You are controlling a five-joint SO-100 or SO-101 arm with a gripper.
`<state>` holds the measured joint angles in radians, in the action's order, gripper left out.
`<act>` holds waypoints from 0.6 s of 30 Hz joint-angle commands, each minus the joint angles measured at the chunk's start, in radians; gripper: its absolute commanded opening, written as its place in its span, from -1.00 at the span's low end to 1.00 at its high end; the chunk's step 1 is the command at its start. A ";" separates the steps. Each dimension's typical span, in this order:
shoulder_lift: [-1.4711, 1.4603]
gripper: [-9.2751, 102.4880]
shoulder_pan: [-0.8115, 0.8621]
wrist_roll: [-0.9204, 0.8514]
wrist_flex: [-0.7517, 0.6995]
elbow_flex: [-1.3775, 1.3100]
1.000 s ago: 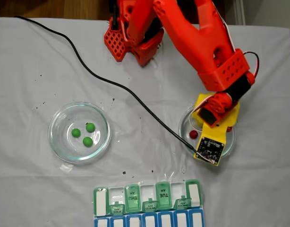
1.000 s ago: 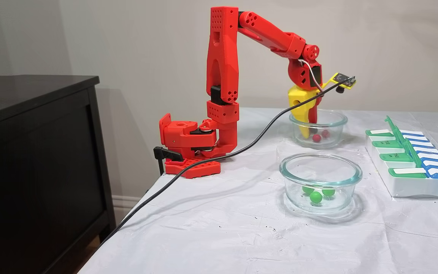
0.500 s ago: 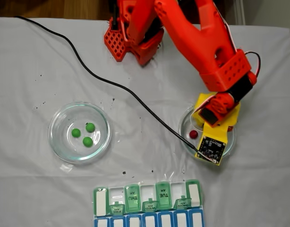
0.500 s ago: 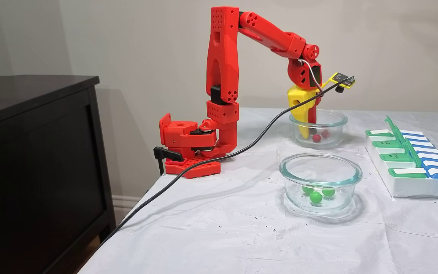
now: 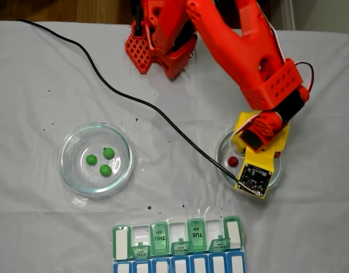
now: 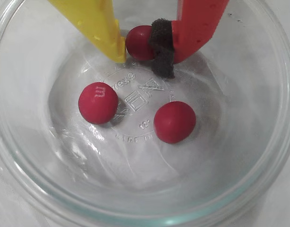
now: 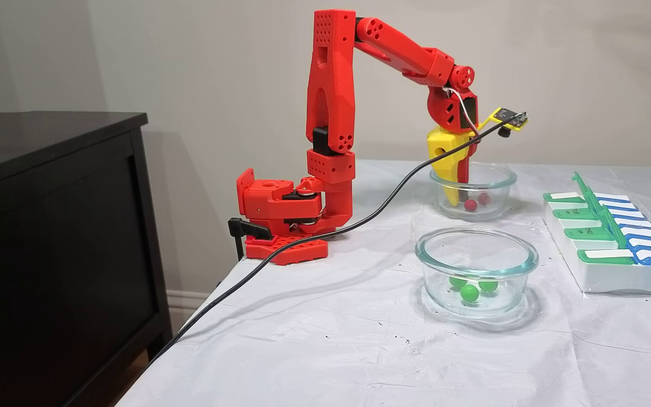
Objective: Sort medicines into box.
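Note:
In the wrist view my gripper point(image 6: 141, 56) reaches down into a clear glass dish point(image 6: 258, 156), its yellow finger point(image 6: 100, 23) and foam-padded red finger point(image 6: 192, 28) shut on one dark red medicine ball point(image 6: 138, 42). Two more red balls point(image 6: 98, 102) point(image 6: 174, 121) lie loose on the dish floor. In both fixed views the gripper point(image 7: 456, 198) stands inside the far dish point(image 7: 492, 175) point(image 5: 278, 170), with at least one red ball point(image 5: 233, 161) showing. Three green balls point(image 5: 102, 161) point(image 7: 469, 292) rest in the other dish point(image 5: 66, 145). The box point(image 5: 177, 239) point(image 7: 591, 232) has several green lids raised.
A black cable point(image 5: 134, 99) runs from the wrist camera across the white cloth and off the table edge point(image 7: 201, 316). The red arm base point(image 5: 154, 48) stands at the back. A dark cabinet point(image 7: 48, 237) stands beside the table. Blue-and-white compartments point(image 5: 180, 265) line the box's near side.
The wrist has shifted slightly, staying level; the dishes, loose balls and box have not moved.

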<state>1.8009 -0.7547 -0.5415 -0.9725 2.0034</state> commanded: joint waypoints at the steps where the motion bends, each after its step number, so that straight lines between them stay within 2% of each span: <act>1: 0.014 -0.83 -0.021 -0.002 0.009 -0.018; 10: 0.089 -0.83 0.000 -0.023 0.028 -0.009; 18: 0.222 -0.83 0.057 -0.064 -0.077 -0.101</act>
<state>1.8914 -0.7210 -0.5890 -1.0216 2.0064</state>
